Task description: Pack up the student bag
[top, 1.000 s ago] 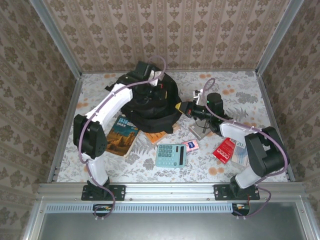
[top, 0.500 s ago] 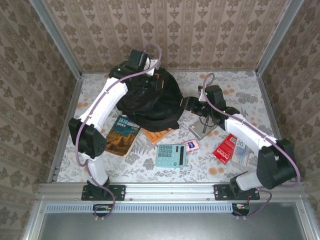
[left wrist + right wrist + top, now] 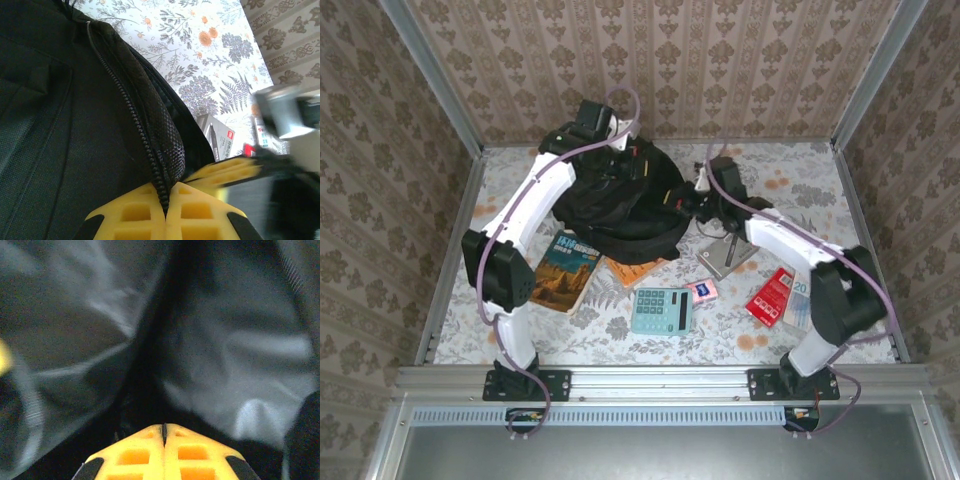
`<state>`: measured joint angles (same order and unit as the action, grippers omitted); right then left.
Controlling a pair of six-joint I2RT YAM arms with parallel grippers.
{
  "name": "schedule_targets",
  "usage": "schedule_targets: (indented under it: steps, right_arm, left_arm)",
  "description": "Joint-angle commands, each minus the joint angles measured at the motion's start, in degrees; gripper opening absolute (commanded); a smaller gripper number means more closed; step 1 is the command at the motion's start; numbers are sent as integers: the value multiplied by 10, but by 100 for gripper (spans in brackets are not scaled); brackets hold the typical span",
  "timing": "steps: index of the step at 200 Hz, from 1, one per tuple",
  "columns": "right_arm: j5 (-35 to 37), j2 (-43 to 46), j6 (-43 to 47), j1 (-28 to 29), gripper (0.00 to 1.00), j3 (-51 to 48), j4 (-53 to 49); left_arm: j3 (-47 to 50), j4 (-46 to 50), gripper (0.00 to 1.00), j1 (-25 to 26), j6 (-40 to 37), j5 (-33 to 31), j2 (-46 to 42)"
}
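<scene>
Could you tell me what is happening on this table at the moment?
Two robot arms are working on a black backpack at the far side of the table. The left hand is shut on the bag's zipper edge. The right hand is shut too, pushed up against the bag's dark fabric; whether it pinches any is unclear. A blue book, a teal calculator and a red packet lie outside the bag, nearer the arms.

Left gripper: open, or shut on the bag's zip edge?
Shut on the student bag: the left gripper has its yellow fingers together, with the zipper edge pinched between them.
</scene>
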<state>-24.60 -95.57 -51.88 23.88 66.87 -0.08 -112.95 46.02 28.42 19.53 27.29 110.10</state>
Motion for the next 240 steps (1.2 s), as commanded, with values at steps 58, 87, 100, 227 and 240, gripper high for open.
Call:
schedule_targets:
  steps: [58, 87, 100, 227, 240]
  right_arm:
    - [-99, -146, -241, -11, 0, 31, 344]
    - [-105, -158, -276, -10, 0, 25, 432]
    - [-110, -162, -275, -10, 0, 34, 431]
    - [-139, -167, -250, -3, 0, 64, 392]
    - [-140, -167, -249, -3, 0, 65, 392]
  left_arm:
    - [43, -13, 65, -14, 21, 26, -31]
    - [37, 8, 72, -16, 6, 6, -42]
    - [33, 12, 73, -17, 3, 5, -41]
    - [-92, 81, 86, 1, -35, -70, 56]
    - [-103, 88, 82, 1, -36, -70, 70]
